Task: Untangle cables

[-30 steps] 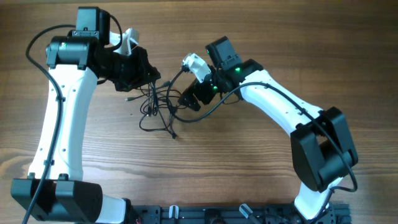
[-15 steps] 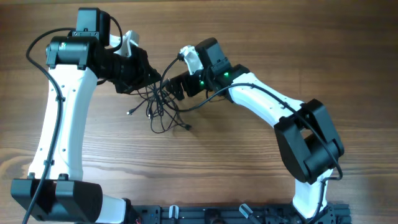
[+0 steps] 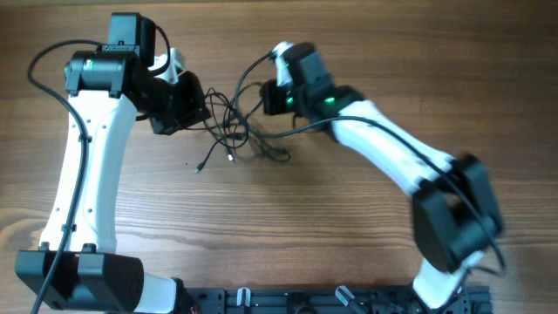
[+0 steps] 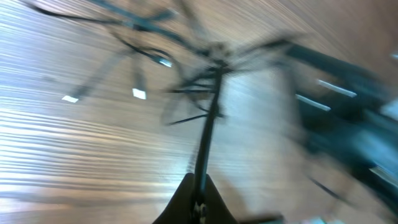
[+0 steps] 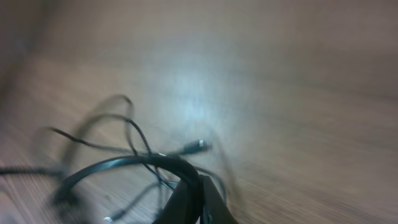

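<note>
Left hand and right hand each pinch a strand, cables bunched between them, trailing onto the surface; best pulled apart slow and level, easing if knots cinch.

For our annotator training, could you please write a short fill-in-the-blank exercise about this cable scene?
1. The left gripper is ___ on one of the cables.
2. The right gripper grips one too, so neither gripper is ___.
3. From overhead, the cables lie ___ the two grippers.
4. The table is made of ___.
Missing words: shut; open; between; wood.
</note>
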Robot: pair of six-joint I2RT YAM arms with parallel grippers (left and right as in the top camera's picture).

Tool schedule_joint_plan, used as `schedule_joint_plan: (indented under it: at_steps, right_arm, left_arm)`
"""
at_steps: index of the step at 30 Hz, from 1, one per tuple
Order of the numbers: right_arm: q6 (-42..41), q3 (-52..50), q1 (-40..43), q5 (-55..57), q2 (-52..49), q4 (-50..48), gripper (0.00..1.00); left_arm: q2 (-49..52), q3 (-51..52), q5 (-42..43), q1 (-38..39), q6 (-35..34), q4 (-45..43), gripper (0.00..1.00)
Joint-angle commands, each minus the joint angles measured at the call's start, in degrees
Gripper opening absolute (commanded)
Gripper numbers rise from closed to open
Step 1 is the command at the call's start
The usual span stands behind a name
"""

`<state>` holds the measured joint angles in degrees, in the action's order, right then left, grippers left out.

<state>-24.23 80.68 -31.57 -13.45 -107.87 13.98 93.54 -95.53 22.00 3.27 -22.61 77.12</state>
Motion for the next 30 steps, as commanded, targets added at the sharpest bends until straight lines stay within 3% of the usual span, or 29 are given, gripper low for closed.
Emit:
schedule_joint_plan:
  at_steps: [1,3,5,9,12,14,17,19,21,22,23,24,26,29,30]
  right_arm:
    - [-1.33,0.31,3.96,3.87,15.50,2.21,0.04]
    - [-1.20,0.31,7.08,13.40,24.68,7.48,0.04]
    - [0.11,0.31,8.79,20.17,30.27,11.17,0.04]
    - [-0.15,0.31,9.42,22.56,37.07,14.05,0.04]
    - [-2.40,0.31,9.42,29.99,39.85,14.78,0.04]
    - [-2.36,0.31,9.42,37.90,40.50,18.27,0.04]
    - [-3.15,0.31,9.42,37.79,39.82,24.44,0.04]
    - [-3.43,0.28,9.42,36.35,39.10,26.56,0.12]
    - [-6.54,0.28,9.42,38.47,38.03,30.53,0.22]
    - [-8.85,0.28,9.42,42.14,36.98,33.00,0.52]
    - [-8.72,0.28,9.42,42.60,35.95,33.88,0.66]
    - [-8.70,0.28,9.42,40.79,35.10,34.32,0.70]
    - [-4.59,0.28,9.42,28.63,33.03,33.77,0.77]
    - [6.51,0.28,9.40,-4.35,26.14,29.42,0.99]
    - [7.17,0.28,9.42,-10.84,23.04,28.24,1.00]
  left_arm:
    - [-0.59,-0.07,-19.56,-0.31,-5.11,-0.59,0.04]
    - [-0.52,-0.07,-25.75,-0.31,-6.62,-0.92,0.04]
    - [-0.52,-0.07,-26.62,-0.31,-6.62,-1.70,0.04]
    - [-0.52,-0.07,-26.75,-0.31,-8.17,-4.28,0.04]
    - [-0.52,-0.07,-32.61,-0.61,-15.58,-5.44,0.04]
    - [-0.52,-0.07,-32.24,-1.81,-15.61,-5.86,0.04]
    - [-0.52,-0.07,-23.91,-3.17,-14.86,-6.25,0.04]
    - [-0.52,-0.07,-14.97,-3.17,-8.35,-8.09,0.04]
    - [-0.52,-0.07,-11.78,-3.17,-8.24,-8.72,0.04]
    - [-0.52,-0.07,-11.76,-3.17,-8.24,-8.87,0.04]
    - [-0.52,-0.07,-11.76,-3.17,-8.22,-8.85,0.04]
    - [-0.52,-0.07,-11.56,-3.17,-7.91,-8.79,0.04]
    - [-0.52,-0.07,-9.35,-3.10,-6.69,-8.76,0.04]
    - [-0.72,-0.15,9.20,-2.84,6.36,-10.73,0.04]
    - [-1.09,-0.85,13.70,-2.80,9.44,-11.02,0.04]
